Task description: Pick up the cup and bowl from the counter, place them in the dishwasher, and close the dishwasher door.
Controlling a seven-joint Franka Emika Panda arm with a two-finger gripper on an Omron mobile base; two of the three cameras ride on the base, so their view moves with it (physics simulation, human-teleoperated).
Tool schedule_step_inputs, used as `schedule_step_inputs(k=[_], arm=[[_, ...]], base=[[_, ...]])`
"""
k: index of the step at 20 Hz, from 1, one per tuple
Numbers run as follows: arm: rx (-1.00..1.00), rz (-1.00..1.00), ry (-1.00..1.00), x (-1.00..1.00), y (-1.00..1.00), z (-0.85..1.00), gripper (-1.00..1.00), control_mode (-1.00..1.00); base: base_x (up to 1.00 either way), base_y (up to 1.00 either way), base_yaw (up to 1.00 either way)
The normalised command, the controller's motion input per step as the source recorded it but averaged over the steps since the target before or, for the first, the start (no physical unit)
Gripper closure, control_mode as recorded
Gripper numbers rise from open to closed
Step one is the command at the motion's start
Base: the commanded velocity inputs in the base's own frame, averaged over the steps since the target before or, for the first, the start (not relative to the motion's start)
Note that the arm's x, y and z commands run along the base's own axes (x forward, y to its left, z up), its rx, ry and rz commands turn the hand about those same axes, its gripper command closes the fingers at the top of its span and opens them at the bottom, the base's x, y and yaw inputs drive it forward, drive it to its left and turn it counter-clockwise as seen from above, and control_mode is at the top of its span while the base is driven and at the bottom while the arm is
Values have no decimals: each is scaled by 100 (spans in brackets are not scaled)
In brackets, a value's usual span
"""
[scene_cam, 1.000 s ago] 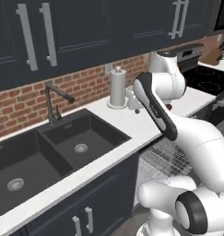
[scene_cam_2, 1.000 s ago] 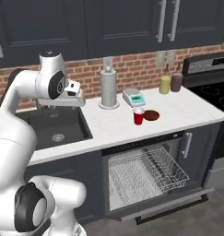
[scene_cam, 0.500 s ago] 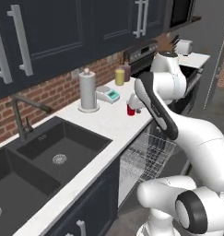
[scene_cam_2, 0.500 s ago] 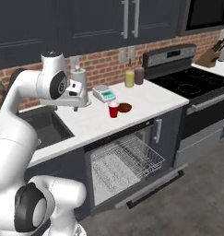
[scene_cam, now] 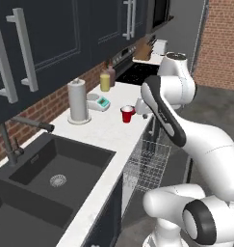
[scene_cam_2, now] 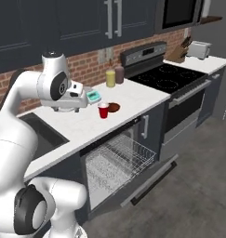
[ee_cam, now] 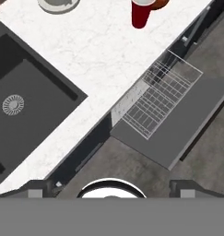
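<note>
your base has mainly turned to the right over the last second, so the whole scene has slid: the sink (scene_cam: 51,176) now sits to your near left and the open dishwasher (scene_cam_2: 116,162) is almost straight ahead. nothing on the counter has itself moved. that puts you closer to the first pick, though the approach is not finished.

the gripper (scene_cam_2: 84,93) hangs high above the counter, jaws spread wide and empty. the cup (scene_cam_2: 103,110) stands upright near the counter's front edge, above the dishwasher, with the bowl (scene_cam_2: 113,107) just beside it on the cooktop side. both are untouched.

there is bare counter between the sink's rim and the cup, good room to descend. the dishwasher door (scene_cam_2: 149,179) lies folded down with the rack (scene_cam_2: 119,155) pulled out, so keep the base back from that door's outer edge.
</note>
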Motion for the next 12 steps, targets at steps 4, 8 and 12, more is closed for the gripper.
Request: schedule_step_inputs(k=[4,8,12], arm=[[0,0,0,0,0,0,-100,100],[0,0,0,0,0,0,-100,100],[0,0,0,0,0,0,-100,100]], base=[[25,43,-33],[25,37,-30],[26,39,-26]])
